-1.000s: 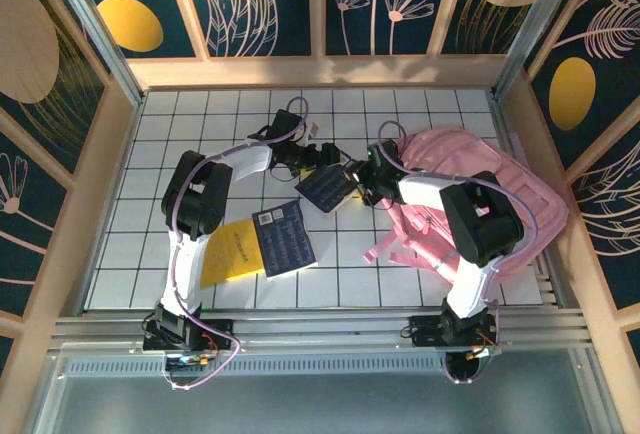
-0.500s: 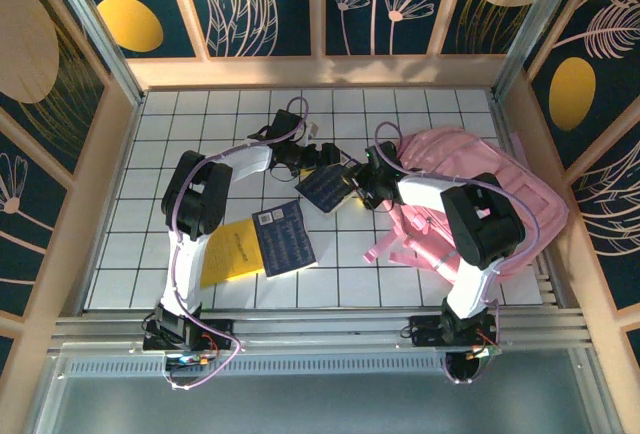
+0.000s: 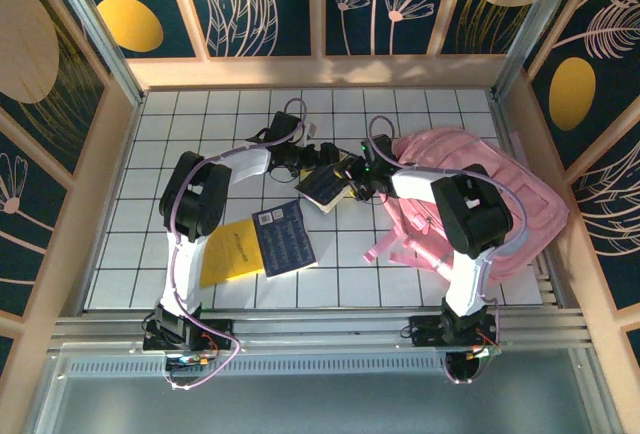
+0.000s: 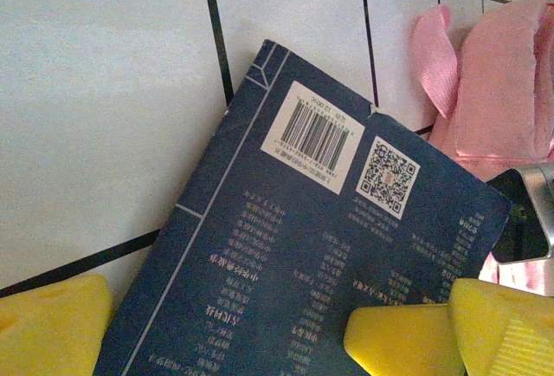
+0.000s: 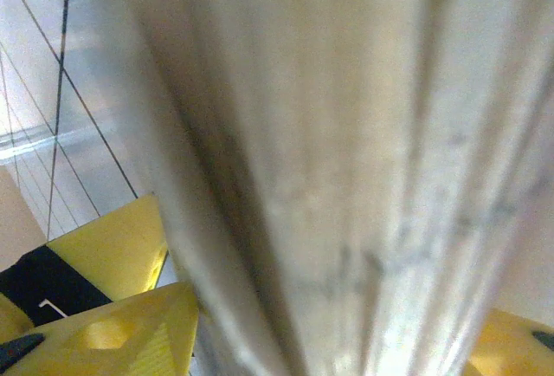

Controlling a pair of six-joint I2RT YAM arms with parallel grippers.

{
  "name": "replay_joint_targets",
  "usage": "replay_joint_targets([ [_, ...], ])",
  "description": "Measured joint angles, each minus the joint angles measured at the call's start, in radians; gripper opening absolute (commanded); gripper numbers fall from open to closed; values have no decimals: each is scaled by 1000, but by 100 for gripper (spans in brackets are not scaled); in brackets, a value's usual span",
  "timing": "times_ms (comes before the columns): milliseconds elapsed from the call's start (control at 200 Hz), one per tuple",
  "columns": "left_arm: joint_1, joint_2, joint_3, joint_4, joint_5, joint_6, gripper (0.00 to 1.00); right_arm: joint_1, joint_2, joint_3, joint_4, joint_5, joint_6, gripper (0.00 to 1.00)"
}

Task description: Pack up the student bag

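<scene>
Books (image 3: 283, 237): two blue, one yellow (image 3: 231, 251)

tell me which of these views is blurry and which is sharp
Right wrist: badly out of focus, pale page edges of the dark blue book smeared against the lens. Left wrist: sharp, barcode and QR code crisp. Top external: evenly lit, mild wide-angle bending at the frame edges.

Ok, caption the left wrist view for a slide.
Dark blue paperback book, barcode up, between yellow fingertips beside the pink fabric backpack.

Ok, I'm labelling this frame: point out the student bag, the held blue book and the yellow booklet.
student bag (image 3: 520, 189), top external view, pink body.
held blue book (image 4: 294, 281), left wrist view, back cover.
yellow booklet (image 3: 228, 252), top external view, cover.
</scene>
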State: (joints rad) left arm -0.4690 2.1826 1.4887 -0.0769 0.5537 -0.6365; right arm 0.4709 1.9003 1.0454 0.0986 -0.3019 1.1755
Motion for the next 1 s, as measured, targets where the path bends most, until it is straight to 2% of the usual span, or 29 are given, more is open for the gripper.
replay_joint_targets([
  [290,-19,-7,-5,-11,-13,-12,99,-14,-80,-61,39,6,7,36],
  [481,-19,-13,-12,-11,-8,-36,99,-18,-101,-80,77,-2,12,36],
  [1001,2,-35,-80,97,41,-195,99,-30,-64,-96,212,-80,46,52],
])
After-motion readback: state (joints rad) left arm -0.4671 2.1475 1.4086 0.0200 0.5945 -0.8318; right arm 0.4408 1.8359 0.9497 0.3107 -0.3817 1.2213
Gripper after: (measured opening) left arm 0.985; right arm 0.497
